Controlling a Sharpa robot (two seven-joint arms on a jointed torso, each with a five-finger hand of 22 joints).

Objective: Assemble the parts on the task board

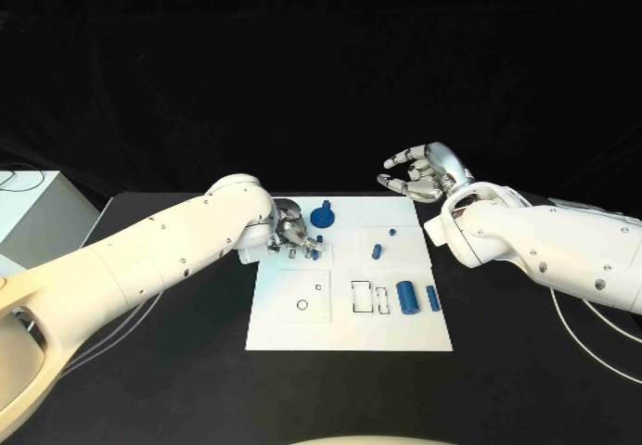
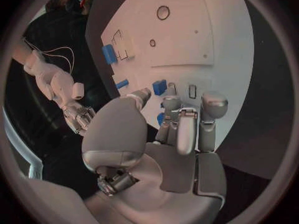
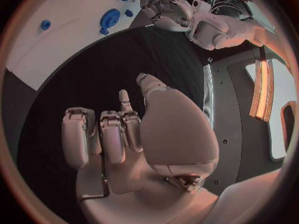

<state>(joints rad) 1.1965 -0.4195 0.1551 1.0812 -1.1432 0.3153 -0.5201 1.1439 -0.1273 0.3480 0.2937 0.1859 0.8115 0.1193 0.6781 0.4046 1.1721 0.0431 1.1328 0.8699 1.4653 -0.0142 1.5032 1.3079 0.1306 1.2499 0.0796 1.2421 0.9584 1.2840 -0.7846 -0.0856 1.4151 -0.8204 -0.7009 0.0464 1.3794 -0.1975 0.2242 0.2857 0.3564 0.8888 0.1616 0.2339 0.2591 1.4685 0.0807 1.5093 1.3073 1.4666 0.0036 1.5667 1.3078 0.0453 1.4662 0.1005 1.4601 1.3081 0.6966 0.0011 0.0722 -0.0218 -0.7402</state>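
Note:
The white task board [image 1: 351, 329] lies mid-table. My left hand [image 1: 292, 234] reaches down over its far left corner, fingers spread. A small blue part [image 2: 159, 87] lies just beyond the fingertips and another [image 2: 161, 118] shows under them; I cannot tell whether they touch either. A round blue part [image 1: 323, 217] stands beside this hand. Two small blue pegs [image 1: 378, 249] sit mid-board, and two blue cylinders [image 1: 408, 298] lie at the right. My right hand [image 1: 426, 171] hangs above the far right corner, fingers half curled and apart, holding nothing.
A white box [image 1: 33, 218] with cables stands at the table's left edge. Black outlines [image 1: 305, 297] of sockets mark the near half of the board. A cable [image 1: 589, 324] runs along the table under my right arm.

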